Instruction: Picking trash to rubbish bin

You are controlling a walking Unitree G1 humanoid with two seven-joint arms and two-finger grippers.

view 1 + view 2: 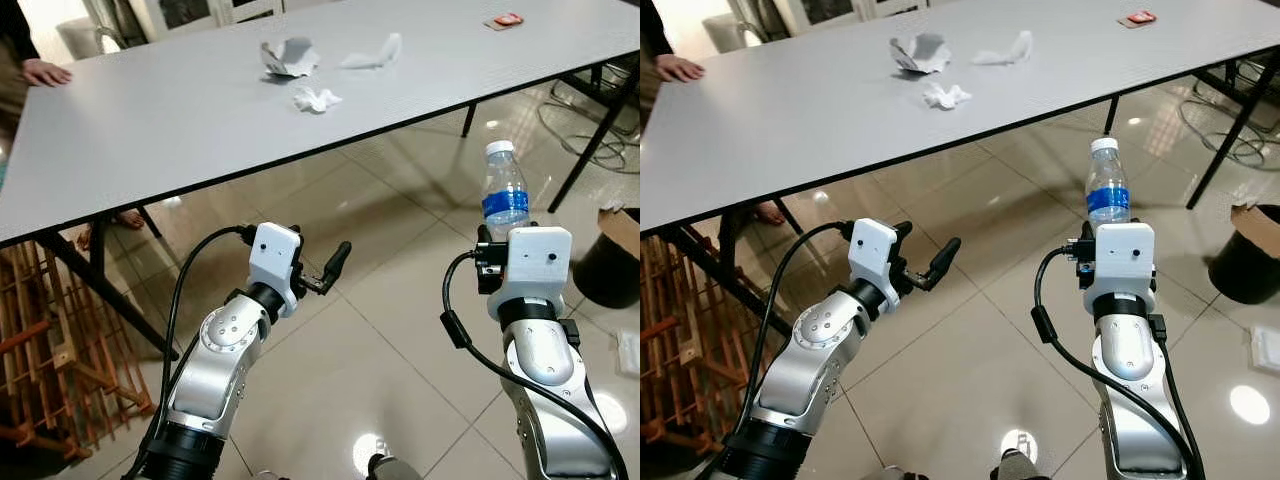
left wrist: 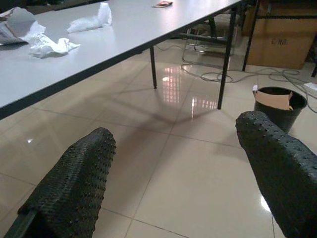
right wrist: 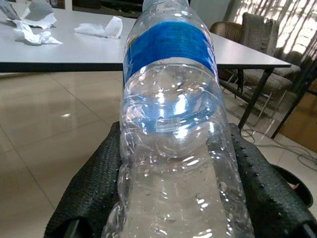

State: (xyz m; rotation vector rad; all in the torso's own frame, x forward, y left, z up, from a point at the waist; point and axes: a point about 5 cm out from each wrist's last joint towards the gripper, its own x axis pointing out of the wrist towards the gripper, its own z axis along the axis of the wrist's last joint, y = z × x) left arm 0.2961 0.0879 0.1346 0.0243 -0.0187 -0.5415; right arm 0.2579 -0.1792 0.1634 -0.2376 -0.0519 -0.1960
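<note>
My right gripper [image 3: 171,153] is shut on a clear plastic bottle [image 1: 505,190] with a blue label and white cap, held upright over the tiled floor in front of the grey table [image 1: 150,130]. My left gripper [image 2: 176,136] is open and empty, raised over the floor below the table's edge. On the table lie a crumpled paper [image 1: 288,55], a white tissue [image 1: 372,55], a smaller tissue wad [image 1: 316,98] and a red wrapper [image 1: 505,20]. A black rubbish bin [image 1: 610,265] with cardboard in it stands on the floor to the right of the bottle.
A person's hand [image 1: 45,72] rests on the table's far left edge. A wooden rack [image 1: 50,340] stands at the lower left. Black table legs and loose cables [image 1: 590,130] are at the right, and a cardboard box [image 2: 280,34] stands beyond the bin.
</note>
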